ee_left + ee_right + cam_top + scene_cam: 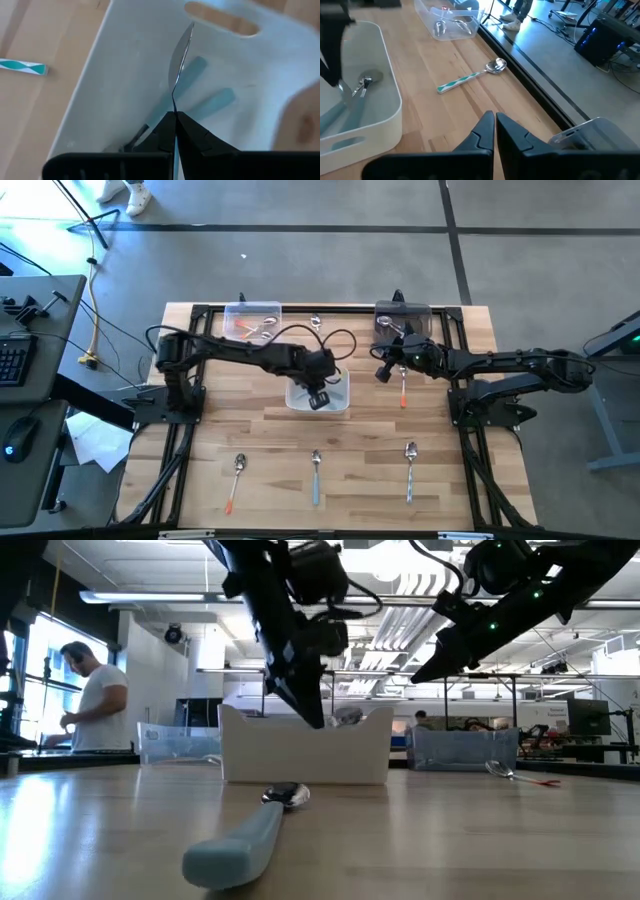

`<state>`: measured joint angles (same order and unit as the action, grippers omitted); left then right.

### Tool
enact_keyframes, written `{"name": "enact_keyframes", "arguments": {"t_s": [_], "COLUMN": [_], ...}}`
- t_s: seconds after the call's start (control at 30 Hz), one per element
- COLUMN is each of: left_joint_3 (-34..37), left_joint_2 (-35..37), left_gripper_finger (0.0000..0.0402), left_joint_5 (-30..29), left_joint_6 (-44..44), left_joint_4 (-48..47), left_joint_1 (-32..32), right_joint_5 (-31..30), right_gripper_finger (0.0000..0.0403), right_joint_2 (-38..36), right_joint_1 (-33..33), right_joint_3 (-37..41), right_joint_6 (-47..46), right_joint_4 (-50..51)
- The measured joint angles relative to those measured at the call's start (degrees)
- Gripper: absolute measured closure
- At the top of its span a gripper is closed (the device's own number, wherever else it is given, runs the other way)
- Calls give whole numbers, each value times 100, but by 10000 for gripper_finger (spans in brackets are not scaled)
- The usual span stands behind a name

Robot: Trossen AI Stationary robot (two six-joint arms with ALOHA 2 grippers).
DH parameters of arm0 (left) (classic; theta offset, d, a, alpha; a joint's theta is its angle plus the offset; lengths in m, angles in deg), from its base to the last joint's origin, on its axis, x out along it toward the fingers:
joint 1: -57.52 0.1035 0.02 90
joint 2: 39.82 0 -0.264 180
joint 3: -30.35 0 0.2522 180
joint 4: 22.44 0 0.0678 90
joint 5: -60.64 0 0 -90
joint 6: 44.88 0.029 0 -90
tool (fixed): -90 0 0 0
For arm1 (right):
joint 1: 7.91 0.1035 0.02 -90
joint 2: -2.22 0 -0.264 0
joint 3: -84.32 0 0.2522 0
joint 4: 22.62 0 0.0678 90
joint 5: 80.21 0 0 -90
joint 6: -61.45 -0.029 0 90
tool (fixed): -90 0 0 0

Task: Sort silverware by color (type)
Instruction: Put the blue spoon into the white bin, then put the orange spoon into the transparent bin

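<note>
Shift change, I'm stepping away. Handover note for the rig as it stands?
Left gripper: shut on a spoon, held over the white bin at table centre.
Right gripper: shut, empty, hovering near the right clear bin.
Done: light blue handles lie in the white bin; some pieces are in the left clear bin.
Left: three spoons along the near edge (orange-handled, light blue, silver), an orange one beside the white bin, and a striped spoon at the far edge.

Left arm is reaching across to table centre, left gripper (319, 397) pointing down, fingers (192, 134) clamping a spoon (179, 55). Right arm is extending inward, right gripper (494, 120) hovering raised, fingers pressed together, holding nothing.
</note>
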<state>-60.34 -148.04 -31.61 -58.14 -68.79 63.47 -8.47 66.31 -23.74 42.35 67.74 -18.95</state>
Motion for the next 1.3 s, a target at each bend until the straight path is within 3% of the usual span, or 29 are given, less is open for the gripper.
{"name": "enact_keyframes", "arguments": {"t_s": [0.47, 0.8, 0.97, 1.1, 1.3], "left_joint_3": [4, 0, 70, 677, 2380], "left_joint_2": [-387, 101, 543, 1220, 2405], "left_gripper_finger": [383, 317, 300, 301, 314], "left_joint_5": [-227, -485, -1044, -1539, -1652], "left_joint_6": [-94, 161, 373, 87, -229], "left_joint_4": [3, -107, -158, 168, 1900], "left_joint_1": [55, 52, -70, -288, -558], "right_joint_5": [-29, -363, -358, -357, -332], "right_gripper_finger": [401, 401, 401, 402, 402], "right_joint_2": [-1, -2, -2, -2, -2], "right_joint_1": [0, 9, 13, 80, 166], "right_joint_3": [0, 0, 0, 0, 0], "right_joint_6": [25, 87, 126, -65, -134], "right_joint_4": [-39, -265, -335, -286, -317]}}
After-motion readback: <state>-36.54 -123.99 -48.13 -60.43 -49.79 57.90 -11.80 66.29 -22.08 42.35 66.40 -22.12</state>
